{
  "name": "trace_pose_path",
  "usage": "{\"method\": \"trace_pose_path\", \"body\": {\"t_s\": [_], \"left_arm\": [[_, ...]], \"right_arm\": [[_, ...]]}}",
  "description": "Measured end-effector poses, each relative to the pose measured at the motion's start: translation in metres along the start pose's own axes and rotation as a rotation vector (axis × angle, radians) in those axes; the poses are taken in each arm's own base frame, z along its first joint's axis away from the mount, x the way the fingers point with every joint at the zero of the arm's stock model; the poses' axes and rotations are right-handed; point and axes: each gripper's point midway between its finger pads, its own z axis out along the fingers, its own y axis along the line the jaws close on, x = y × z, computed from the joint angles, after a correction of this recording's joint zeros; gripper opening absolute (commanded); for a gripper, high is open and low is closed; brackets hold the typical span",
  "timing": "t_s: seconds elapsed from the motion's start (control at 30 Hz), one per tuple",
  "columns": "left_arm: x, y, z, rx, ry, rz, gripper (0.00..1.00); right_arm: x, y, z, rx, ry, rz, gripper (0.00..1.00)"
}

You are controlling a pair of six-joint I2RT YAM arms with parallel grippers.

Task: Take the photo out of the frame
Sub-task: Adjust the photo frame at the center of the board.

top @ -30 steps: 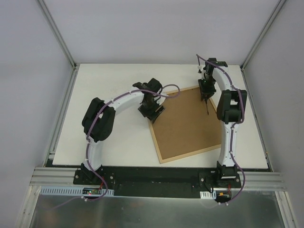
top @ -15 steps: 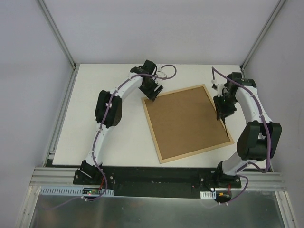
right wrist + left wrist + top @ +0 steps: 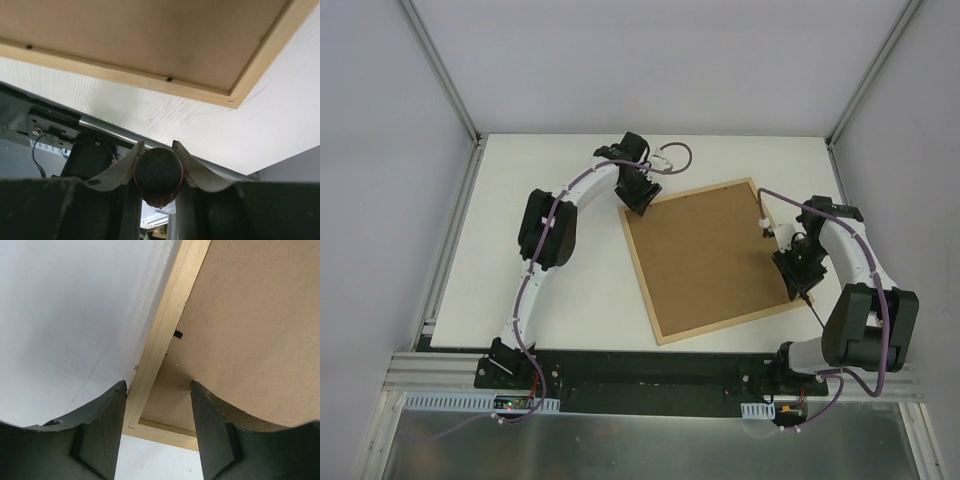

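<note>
White tabletop [image 3: 570,290] carries the large, thin light-wood picture frame [image 3: 710,255] lying face down, brown fibreboard back up, with the left gripper [image 3: 157,402] spread astride its left-hand corner and the right gripper [image 3: 158,146] pinched around a dark round-ended rod [image 3: 157,172] near its right-hand corner.

Robotics laboratory test cell. A white table [image 3: 570,290] is boxed in by plain pale panels [image 3: 650,60] on aluminium corner posts [image 3: 440,70]. The cabled left arm [image 3: 545,235] and right arm [image 3: 865,270] stand on a black base plate [image 3: 650,366] and aluminium rail [image 3: 430,378] along the lower edge of the top view.
</note>
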Motion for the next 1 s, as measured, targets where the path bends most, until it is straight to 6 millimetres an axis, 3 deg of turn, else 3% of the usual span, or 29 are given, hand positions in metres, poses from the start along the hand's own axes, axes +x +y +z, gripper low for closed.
{"method": "trace_pose_path", "body": {"t_s": [0.27,0.5,0.67,0.8,1.0], "left_arm": [[0.017,0.018,-0.007,-0.075,0.010,-0.102,0.13],[0.051,0.022,-0.024,-0.148,0.065,-0.242,0.07],[0.086,0.034,-0.042,-0.196,0.118,-0.418,0.01],[0.117,0.039,-0.058,-0.211,0.152,-0.578,0.03],[0.146,0.007,-0.071,-0.106,0.164,-0.770,0.06]], "right_arm": [[0.028,0.008,0.009,-0.015,0.066,-0.112,0.00],[0.020,0.003,0.007,0.003,0.058,-0.095,0.01],[-0.006,-0.010,0.008,0.027,0.041,-0.027,0.01],[-0.040,-0.020,0.001,0.059,-0.021,0.049,0.01],[-0.110,-0.032,-0.033,0.068,-0.242,0.202,0.00]]}}
